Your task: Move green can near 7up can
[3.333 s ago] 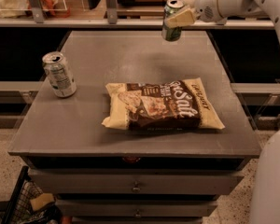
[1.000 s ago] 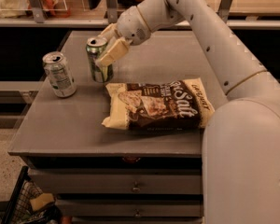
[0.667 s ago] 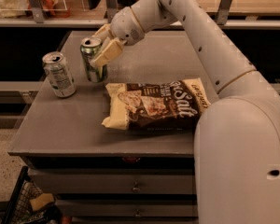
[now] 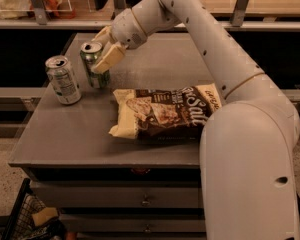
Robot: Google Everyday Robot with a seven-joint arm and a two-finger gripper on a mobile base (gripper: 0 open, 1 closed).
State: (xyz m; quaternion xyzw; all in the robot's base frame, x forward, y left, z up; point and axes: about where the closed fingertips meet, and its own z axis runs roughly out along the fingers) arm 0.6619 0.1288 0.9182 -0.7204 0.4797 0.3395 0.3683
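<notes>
The green can (image 4: 94, 66) stands upright on the grey table (image 4: 80, 134), at the left rear. My gripper (image 4: 104, 47) is opening around the green can, its pale fingers (image 4: 108, 58) on either side of the can's upper part. The 7up can (image 4: 63, 80), silver-white with green print, stands upright just left of the green can, with a small gap between them. My white arm reaches in from the right, across the back of the table.
A brown and cream snack bag (image 4: 165, 113) lies flat in the middle of the table, just right of the green can. A shelf rail (image 4: 50, 24) runs behind the table. Drawers (image 4: 140, 199) sit below the table's front edge. A wire basket (image 4: 30, 219) stands at the lower left.
My gripper has carried the green can from the far right rear across the table to the left, and it now stands close beside the 7up can.
</notes>
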